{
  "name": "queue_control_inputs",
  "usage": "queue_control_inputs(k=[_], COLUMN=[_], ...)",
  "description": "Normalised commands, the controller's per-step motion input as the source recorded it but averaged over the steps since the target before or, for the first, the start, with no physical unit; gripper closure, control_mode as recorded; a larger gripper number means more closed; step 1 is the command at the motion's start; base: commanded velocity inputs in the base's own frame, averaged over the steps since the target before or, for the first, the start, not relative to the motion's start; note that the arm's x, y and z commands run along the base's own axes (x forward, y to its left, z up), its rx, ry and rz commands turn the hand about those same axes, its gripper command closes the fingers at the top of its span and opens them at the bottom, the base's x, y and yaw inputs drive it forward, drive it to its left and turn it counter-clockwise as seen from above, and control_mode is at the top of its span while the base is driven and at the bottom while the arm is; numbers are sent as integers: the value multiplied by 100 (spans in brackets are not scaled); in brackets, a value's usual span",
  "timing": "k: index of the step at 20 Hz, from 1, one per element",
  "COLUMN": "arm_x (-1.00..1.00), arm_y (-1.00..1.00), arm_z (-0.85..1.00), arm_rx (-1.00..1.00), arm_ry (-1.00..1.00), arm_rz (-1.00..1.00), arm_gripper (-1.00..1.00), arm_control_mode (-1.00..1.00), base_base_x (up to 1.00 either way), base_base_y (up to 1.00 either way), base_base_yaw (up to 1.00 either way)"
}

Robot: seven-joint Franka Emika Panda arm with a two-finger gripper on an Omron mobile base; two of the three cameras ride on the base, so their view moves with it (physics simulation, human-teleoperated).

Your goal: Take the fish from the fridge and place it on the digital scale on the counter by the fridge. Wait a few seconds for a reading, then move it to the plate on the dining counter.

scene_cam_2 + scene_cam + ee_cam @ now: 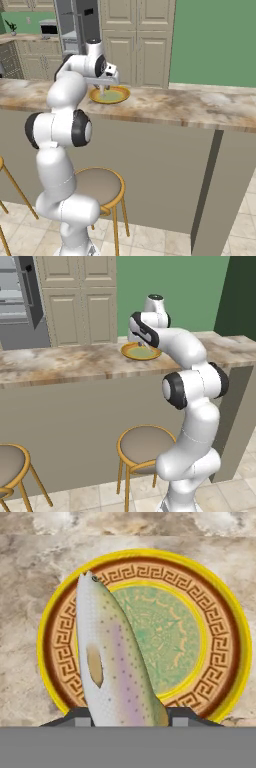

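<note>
- fish [112, 662] pinched between the two fingers of the hand [125, 719], hanging nose-down over the plate [220, 622], as the hand view shows it.
- plate sits on the desk [60, 363], the long marbled dining one with plain flat sides, toward its far edge; the hand [103, 86] hovers just above it.
- step in hand, by my reading: the last one, the set-down on the plate; the weighing looks to be behind it.
- next move likely calls for a short descent until the fish nears the greenish centre, then spreading the fingers.
- the fish hangs over the plate's left part, so a small shift toward the middle may help.
- hard to make out: in both base views the fish is a pale sliver; whether it touches the plate cannot be told.
- fridge [20, 301] is cut off at the far left; two stools [145, 448] stand below the desk.
</note>
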Motion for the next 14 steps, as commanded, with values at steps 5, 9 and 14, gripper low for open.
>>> queue_control_inputs(k=[5, 9, 14], arm_x=[36, 13, 0], arm_y=[4, 0, 0], arm_z=[-2, -17, -13], arm_rx=[-3, -1, 0], arm_ry=[5, 8, 8], arm_rz=[0, 0, 0], arm_gripper=[100, 100, 100], arm_control_mode=[-100, -100, -100], base_base_x=[0, 0, 0], base_base_y=[0, 0, 0], base_base_yaw=[0, 0, 0])
